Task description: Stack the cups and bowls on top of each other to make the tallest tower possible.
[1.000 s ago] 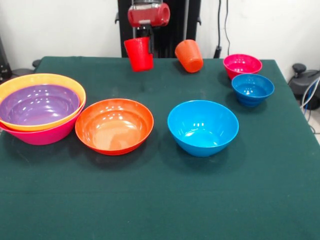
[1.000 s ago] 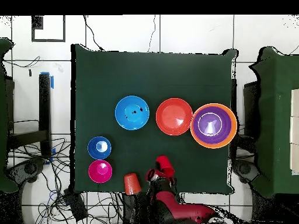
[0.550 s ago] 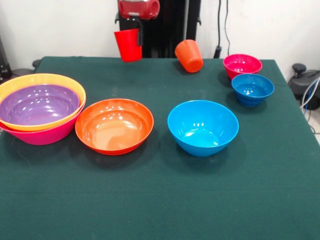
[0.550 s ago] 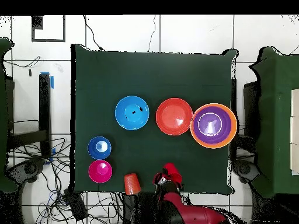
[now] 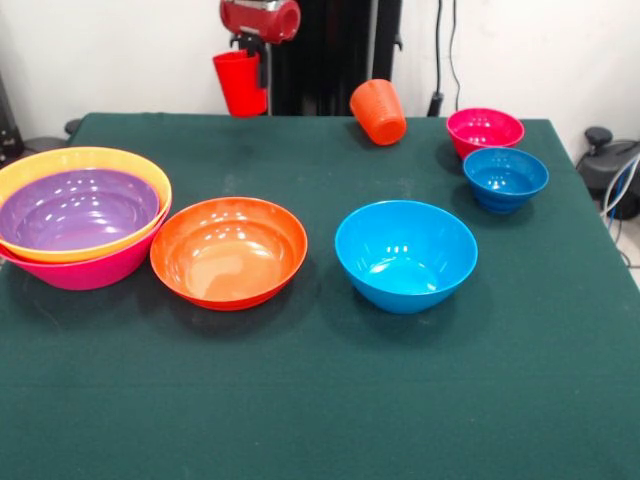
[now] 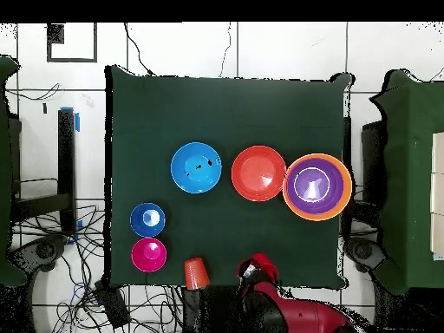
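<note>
I saw the gripper (image 5: pixel 250 72) pinching the small red tapered plastic cup (image 5: pixel 240 84), lifted above the green table's (image 5: pixel 330 400) back edge.

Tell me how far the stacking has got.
Done: the purple bowl sits in the yellow-orange bowl, nested in the pink bowl. In hand: the gripper holds the red cup lifted off the table. Left: the red-orange bowl, medium blue bowl, small blue bowl, magenta bowl and tipped orange cup stand loose.
</note>
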Controlling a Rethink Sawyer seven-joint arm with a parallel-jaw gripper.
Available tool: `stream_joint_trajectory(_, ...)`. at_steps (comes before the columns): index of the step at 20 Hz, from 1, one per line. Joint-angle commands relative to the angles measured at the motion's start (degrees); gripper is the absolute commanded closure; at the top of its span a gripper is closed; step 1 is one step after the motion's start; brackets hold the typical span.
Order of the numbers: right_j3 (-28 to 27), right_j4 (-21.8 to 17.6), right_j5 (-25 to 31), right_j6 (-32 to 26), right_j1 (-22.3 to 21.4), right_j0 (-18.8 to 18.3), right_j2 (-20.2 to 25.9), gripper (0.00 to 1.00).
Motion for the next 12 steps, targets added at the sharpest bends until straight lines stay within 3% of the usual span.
stream_joint_trajectory(1,-10.2,-2.72,9.98,-4.71,4.9,-1.13,8.47,1.0)
stream_joint_trajectory(7,-15.05,-7.95,13.51,-9.07,8.05,-4.29,12.5,1.0)
stream_joint_trajectory(12,-20.89,-14.51,16.71,-14.12,14.2,-10.22,19.31,1.0)
